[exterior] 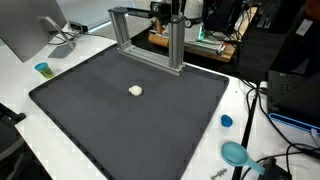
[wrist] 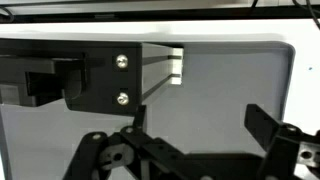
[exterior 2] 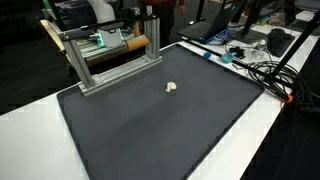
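White table (exterior: pixel 18 88), dark mat (exterior: pixel 130 130) on top (cables (exterior 2: pixel 262 72) beyond edge).

A dark grey mat (exterior: pixel 120 130) covers most of the white table (exterior: pixel 18 92), and a small white lump (exterior: pixel 136 90) lies alone on it near the centre of the picture. An aluminium frame (exterior: pixel 177 45) stands upright at the mat's far edge, upper centre. Off the mat are a green tub with a blue lid (exterior: pixel 42 69) at left, a blue cap (exterior: pixel 227 121) at right and a teal scoop (exterior: pixel 236 153) at lower right.
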`<act>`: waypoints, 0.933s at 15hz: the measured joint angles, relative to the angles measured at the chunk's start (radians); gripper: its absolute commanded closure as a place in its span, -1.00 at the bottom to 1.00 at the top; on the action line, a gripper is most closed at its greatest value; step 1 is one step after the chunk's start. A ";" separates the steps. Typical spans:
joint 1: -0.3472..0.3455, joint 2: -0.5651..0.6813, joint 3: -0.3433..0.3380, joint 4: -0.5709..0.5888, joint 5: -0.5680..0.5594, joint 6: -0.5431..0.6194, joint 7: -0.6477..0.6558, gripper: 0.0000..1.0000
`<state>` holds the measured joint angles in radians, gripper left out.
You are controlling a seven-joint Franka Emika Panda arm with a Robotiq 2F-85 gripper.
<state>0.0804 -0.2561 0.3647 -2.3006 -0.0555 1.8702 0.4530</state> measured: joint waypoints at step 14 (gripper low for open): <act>0.009 -0.172 -0.114 -0.121 0.004 0.046 -0.016 -1.00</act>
<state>0.0889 -0.4277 0.2502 -2.4219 -0.0516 1.9161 0.4372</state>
